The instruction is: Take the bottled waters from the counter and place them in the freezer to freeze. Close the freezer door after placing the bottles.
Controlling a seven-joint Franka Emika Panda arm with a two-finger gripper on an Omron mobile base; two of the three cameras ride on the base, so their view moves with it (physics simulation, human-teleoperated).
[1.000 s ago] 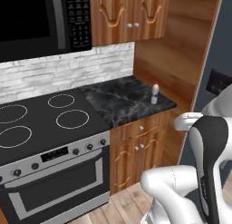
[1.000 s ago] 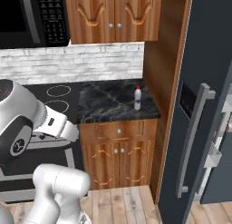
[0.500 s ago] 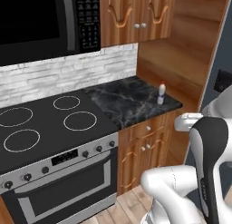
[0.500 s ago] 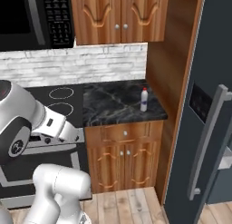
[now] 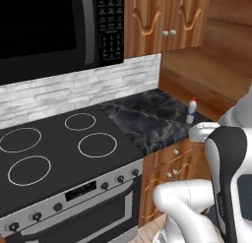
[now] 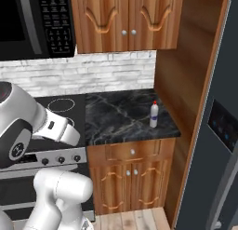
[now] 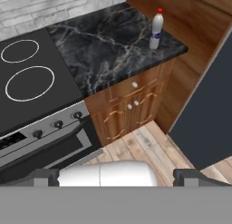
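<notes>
Red-capped bottle stands upright on the counter, well apart from the gripper, whose jaws are spread wide and empty.

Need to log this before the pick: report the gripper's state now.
Gripper: open, jaws spread wide, holding nothing; the red-capped bottle stands apart on the black marble counter.

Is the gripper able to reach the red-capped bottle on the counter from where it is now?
Probably not yet. The open gripper hangs above the floor, well short of the red-capped bottle standing alone near the counter's far corner. Nothing blocks the way.
</notes>
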